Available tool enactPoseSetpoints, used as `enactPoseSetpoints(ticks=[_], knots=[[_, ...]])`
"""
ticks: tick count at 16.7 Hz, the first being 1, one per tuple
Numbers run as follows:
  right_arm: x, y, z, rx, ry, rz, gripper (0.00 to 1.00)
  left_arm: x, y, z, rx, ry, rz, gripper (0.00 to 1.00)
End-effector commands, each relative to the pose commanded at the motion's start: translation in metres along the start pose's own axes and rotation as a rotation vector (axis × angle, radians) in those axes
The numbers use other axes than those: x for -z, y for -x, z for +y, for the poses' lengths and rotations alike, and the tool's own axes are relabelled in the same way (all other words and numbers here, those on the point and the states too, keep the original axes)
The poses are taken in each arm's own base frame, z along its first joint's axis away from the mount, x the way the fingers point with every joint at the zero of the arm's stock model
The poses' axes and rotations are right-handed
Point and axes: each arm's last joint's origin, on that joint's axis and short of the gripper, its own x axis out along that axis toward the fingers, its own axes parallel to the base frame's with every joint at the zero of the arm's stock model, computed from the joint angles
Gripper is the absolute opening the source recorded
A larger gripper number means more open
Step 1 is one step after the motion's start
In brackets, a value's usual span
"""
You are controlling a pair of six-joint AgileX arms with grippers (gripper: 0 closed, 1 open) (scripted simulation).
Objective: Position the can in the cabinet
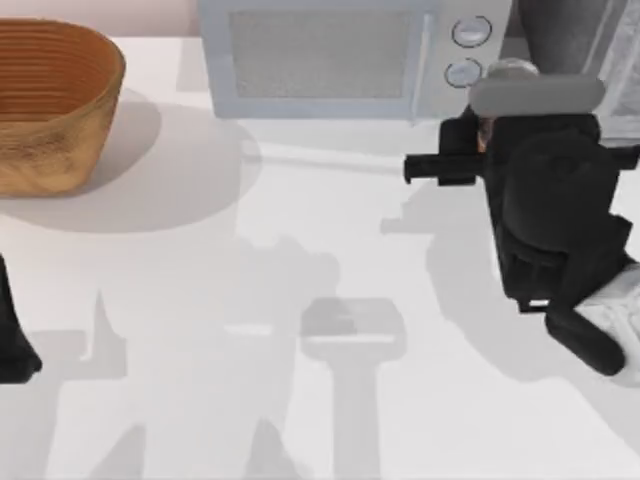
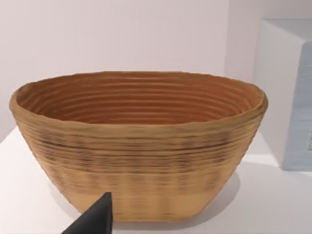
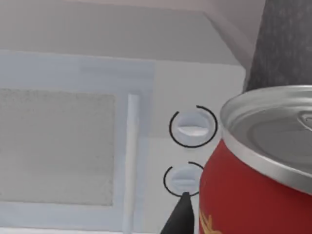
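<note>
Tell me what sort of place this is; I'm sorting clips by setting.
Probably a mock kitchen counter, rendered in simulation: a white table carries a microwave with two round knobs, a woven basket and a dark grey cabinet. The right pincer holds a red can near the microwave.

Glossy red can [image 3: 253,195] with brushed metal lid; rough woven basket [image 2: 139,146]; smooth matt microwave [image 1: 330,60] beside it.
</note>
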Motion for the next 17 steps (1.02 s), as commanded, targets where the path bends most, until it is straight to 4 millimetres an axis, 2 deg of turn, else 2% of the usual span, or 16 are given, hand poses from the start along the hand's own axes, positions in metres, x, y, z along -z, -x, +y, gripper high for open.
enactPoseSetpoints(ticks=[2,4,6,8,10,12,17], knots=[[-0.005,0.008,-0.041,0.013,0.031,0.057,0.00,0.000,0.000,0.000,0.000,0.000,0.000,1.00],[-0.011,0.027,-0.083,0.023,0.041,0.101,0.00,0.000,0.000,0.000,0.000,0.000,0.000,1.00],[-0.013,0.055,-0.121,0.029,0.027,0.115,0.00,0.000,0.000,0.000,0.000,0.000,0.000,1.00],[-0.009,0.086,-0.151,0.031,0.000,0.101,0.00,0.000,0.000,0.000,0.000,0.000,0.000,1.00],[0.002,0.114,-0.171,0.028,-0.027,0.072,0.00,0.000,0.000,0.000,0.000,0.000,0.000,1.00],[0.016,0.134,-0.182,0.019,-0.047,0.040,0.00,0.000,0.000,0.000,0.000,0.000,0.000,1.00],[0.042,0.156,-0.190,-0.020,-0.074,-0.052,0.00,0.000,0.000,0.000,0.000,0.000,0.000,1.00]])
